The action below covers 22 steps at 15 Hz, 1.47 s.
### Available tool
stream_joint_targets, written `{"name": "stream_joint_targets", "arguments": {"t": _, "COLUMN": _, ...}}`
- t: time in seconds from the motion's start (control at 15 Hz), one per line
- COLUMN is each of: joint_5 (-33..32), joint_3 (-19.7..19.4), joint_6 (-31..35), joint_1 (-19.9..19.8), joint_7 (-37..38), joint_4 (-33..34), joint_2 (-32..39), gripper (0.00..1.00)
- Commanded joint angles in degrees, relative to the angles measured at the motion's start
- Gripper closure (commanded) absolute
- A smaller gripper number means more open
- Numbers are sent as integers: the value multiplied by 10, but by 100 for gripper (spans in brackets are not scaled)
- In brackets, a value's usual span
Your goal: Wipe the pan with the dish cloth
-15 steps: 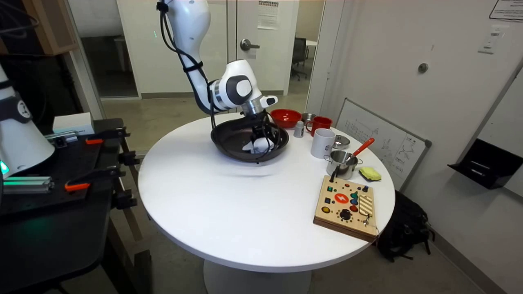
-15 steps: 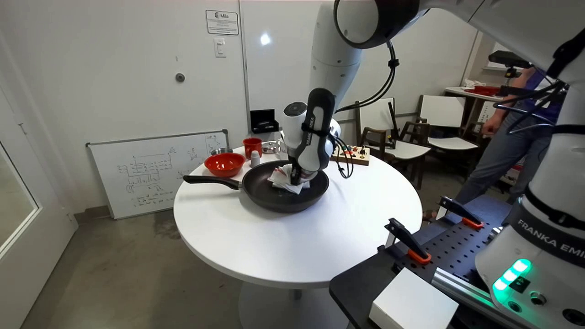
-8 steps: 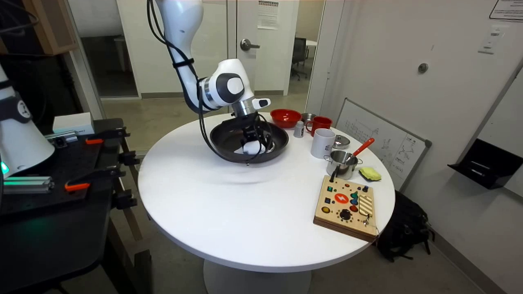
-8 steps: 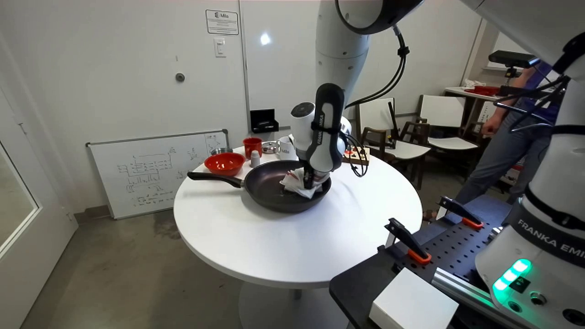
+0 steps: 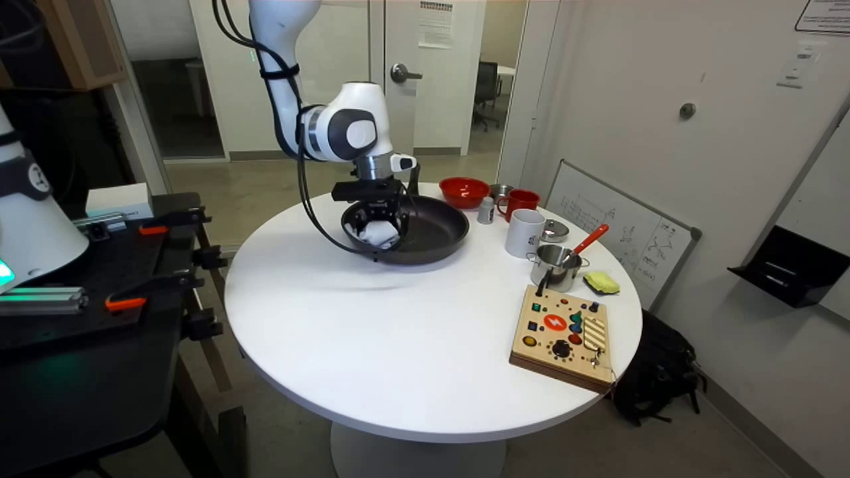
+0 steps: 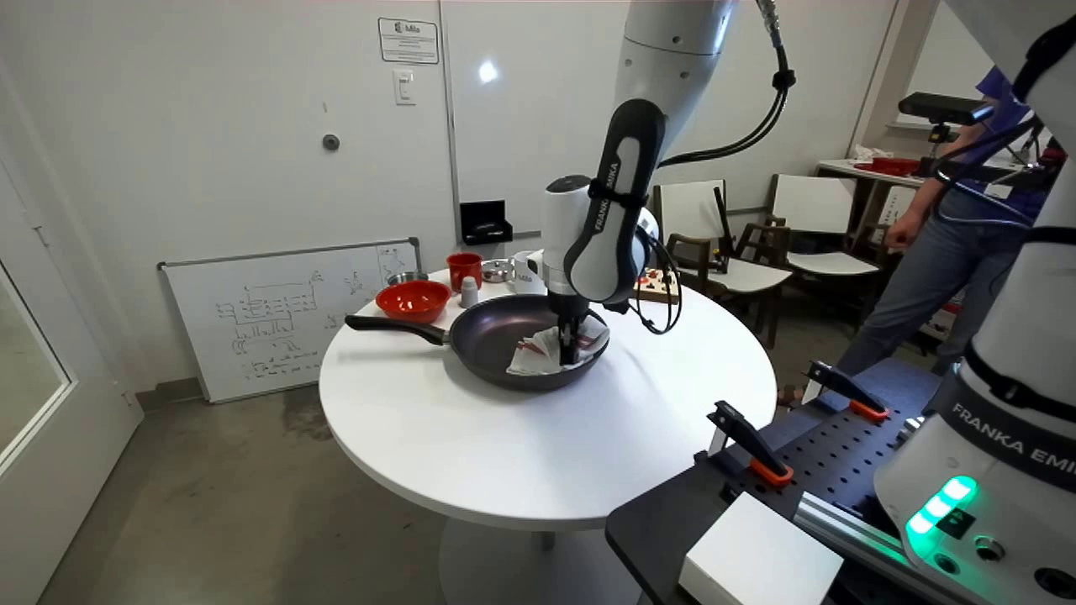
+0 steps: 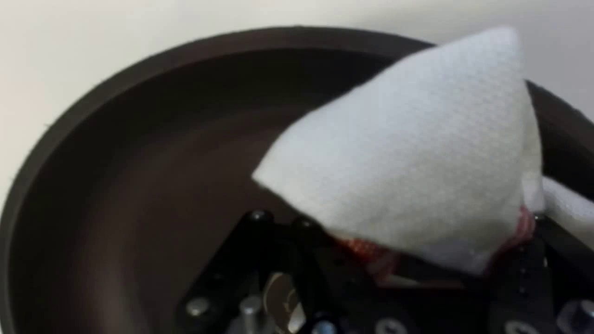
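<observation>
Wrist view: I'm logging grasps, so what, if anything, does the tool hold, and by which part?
The dish cloth, by a bunched, red-striped part within the tool; the exact pinch is hidden.

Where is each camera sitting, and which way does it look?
In an exterior view: stands apart, looking down over the table toward a door handle; arm, gripper and part of the base show.
In an exterior view: stands apart, looking toward the leaning whiteboard; arm, gripper and base show.
Wrist view: rides on the arm, looking down into the pan at the dish cloth; only the gripper shows.
Both exterior views share table, pan, red bowl.
</observation>
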Motion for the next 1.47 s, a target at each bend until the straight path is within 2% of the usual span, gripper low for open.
{"name": "stream_joint_targets", "arguments": {"t": 0.0, "joint_5": -8, "joint_3": 114, "joint_6": 33, "joint_1": -121, "joint_7": -90, "joint_4": -53, "joint_2": -36, "gripper": 100}}
{"name": "stream_joint_targets", "arguments": {"t": 0.2, "joint_5": -10, "joint_3": 219, "joint_6": 49, "joint_1": -227, "joint_7": -169, "joint_4": -74, "joint_2": -25, "gripper": 100}}
{"name": "stream_joint_targets", "arguments": {"t": 0.27, "joint_5": -9, "joint_3": 240, "joint_6": 49, "joint_1": -248, "joint_7": -189, "joint_4": -78, "joint_2": -19, "gripper": 100}}
{"name": "stream_joint_targets", "arguments": {"t": 0.4, "joint_5": -2, "joint_3": 261, "joint_6": 47, "joint_1": -268, "joint_7": -218, "joint_4": -85, "joint_2": -11, "gripper": 100}}
{"name": "stream_joint_targets", "arguments": {"t": 0.47, "joint_5": -1, "joint_3": 249, "joint_6": 55, "joint_1": -255, "joint_7": -217, "joint_4": -88, "joint_2": -13, "gripper": 100}}
{"name": "stream_joint_targets", "arguments": {"t": 0.6, "joint_5": -3, "joint_3": 211, "joint_6": 86, "joint_1": -210, "joint_7": -201, "joint_4": -89, "joint_2": -16, "gripper": 100}}
{"name": "stream_joint_targets", "arguments": {"t": 0.67, "joint_5": -4, "joint_3": 153, "joint_6": 129, "joint_1": -143, "joint_7": -166, "joint_4": -83, "joint_2": -19, "gripper": 100}}
{"name": "stream_joint_targets", "arguments": {"t": 0.87, "joint_5": 12, "joint_3": 69, "joint_6": 165, "joint_1": -36, "joint_7": -129, "joint_4": -49, "joint_2": -2, "gripper": 100}}
{"name": "stream_joint_targets", "arguments": {"t": 1.07, "joint_5": 31, "joint_3": -8, "joint_6": 169, "joint_1": 86, "joint_7": -79, "joint_4": -20, "joint_2": 29, "gripper": 100}}
{"name": "stream_joint_targets", "arguments": {"t": 1.4, "joint_5": 35, "joint_3": -67, "joint_6": 168, "joint_1": 188, "joint_7": -21, "joint_4": 10, "joint_2": 68, "gripper": 100}}
